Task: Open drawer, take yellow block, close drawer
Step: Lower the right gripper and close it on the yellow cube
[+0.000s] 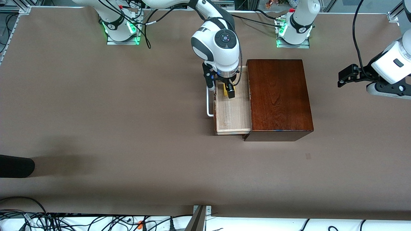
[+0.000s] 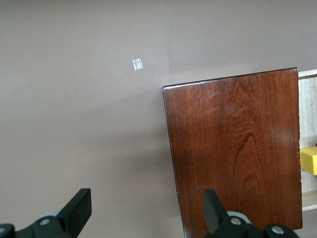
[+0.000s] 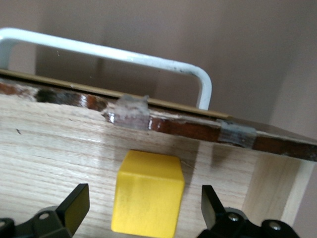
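Note:
The drawer (image 1: 231,117) is pulled out of the mahogany box (image 1: 277,96) toward the right arm's end, with its white handle (image 1: 209,102) leading. The yellow block (image 1: 226,93) lies on the pale tray floor close to the drawer front. My right gripper (image 1: 227,92) is down in the drawer and open. In the right wrist view its fingers (image 3: 74,207) stand on either side of the yellow block (image 3: 148,193) with gaps on both sides, under the handle (image 3: 148,59). My left gripper (image 1: 348,75) waits open above the table beside the box (image 2: 237,148). Its view catches the block (image 2: 309,159).
A dark object (image 1: 16,166) pokes in at the table's edge at the right arm's end, nearer the front camera. A small tape mark (image 1: 308,156) lies on the brown table nearer the front camera than the box. Cables run along the table's near edge.

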You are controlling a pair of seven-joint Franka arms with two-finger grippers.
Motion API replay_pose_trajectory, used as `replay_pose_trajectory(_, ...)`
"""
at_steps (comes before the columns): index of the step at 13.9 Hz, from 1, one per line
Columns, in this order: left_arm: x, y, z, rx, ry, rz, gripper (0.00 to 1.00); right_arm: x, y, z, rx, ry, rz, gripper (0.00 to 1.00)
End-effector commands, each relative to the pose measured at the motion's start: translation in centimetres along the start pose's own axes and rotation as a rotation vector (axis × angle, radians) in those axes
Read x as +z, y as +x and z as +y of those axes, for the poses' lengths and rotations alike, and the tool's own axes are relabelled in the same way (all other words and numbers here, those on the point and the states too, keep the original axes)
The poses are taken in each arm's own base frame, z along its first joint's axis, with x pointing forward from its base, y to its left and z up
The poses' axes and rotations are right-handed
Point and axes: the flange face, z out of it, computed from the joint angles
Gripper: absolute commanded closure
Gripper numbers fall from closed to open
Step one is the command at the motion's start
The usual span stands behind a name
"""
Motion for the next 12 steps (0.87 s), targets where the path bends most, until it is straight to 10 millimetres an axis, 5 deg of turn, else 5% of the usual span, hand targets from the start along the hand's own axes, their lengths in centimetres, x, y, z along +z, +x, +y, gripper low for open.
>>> replay_pose_trajectory(1,-0.3,-0.4,-0.1,0.006,-0.003,0.000,0.00,1.0,-0.8,-0.1,0.005,0.022,0.013,0.32)
replay_pose_trajectory(2,-0.4,-0.4,-0.1,0.011,-0.002,0.003,0.00,0.9,-0.7,-0.2,0.003,0.026,0.010,0.51)
replay_pose_trajectory(4,-0.6,-0.4,-0.1,0.011,-0.002,0.008,0.00,0.3,-0.6,-0.3,-0.001,0.031,0.007,0.71)
replay_pose_trajectory(7,-0.7,-0.3,-0.1,0.012,-0.002,0.010,0.00,-2.9,0.0,-1.0,0.002,0.044,-0.003,0.76)
replay_pose_trajectory(12,-0.6,-0.3,-0.3,0.009,-0.002,0.008,0.00,-12.7,4.8,-3.2,-0.140,0.053,-0.001,0.76)
